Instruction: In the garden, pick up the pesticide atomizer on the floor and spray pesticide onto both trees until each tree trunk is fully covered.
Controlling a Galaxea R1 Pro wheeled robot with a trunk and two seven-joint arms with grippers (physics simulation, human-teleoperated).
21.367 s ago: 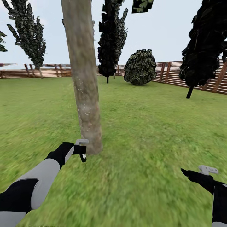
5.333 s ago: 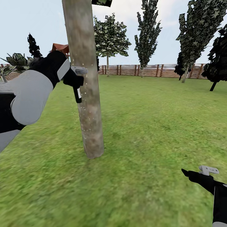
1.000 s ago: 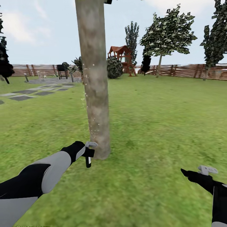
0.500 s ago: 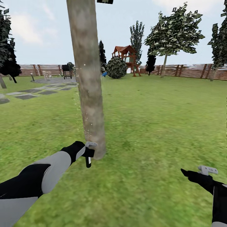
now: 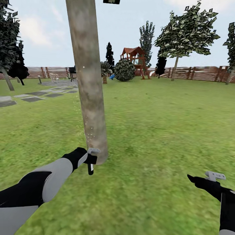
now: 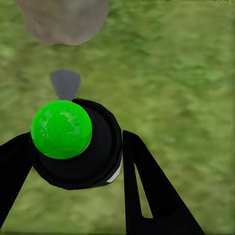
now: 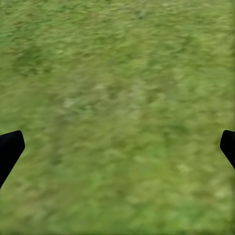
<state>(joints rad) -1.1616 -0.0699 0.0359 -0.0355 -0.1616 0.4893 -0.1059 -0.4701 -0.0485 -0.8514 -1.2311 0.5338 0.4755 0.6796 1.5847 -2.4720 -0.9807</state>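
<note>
I see the grass floor [image 5: 156,130] filling the lower two thirds of the head view, flat, blurry and green. A thick grey-brown tree trunk [image 5: 88,81] stands on it left of centre, its base meeting the turf just below mid-frame. At the left edge, grey paving slabs [image 5: 32,98] lie flush in the grass. Further back, near the centre, a round bush [image 5: 124,69] and a red-roofed play tower [image 5: 134,62] sit on the lawn. A leafy tree [image 5: 182,36] rises at upper right, before the brown slat fence [image 5: 199,73] edging the grass.
</note>
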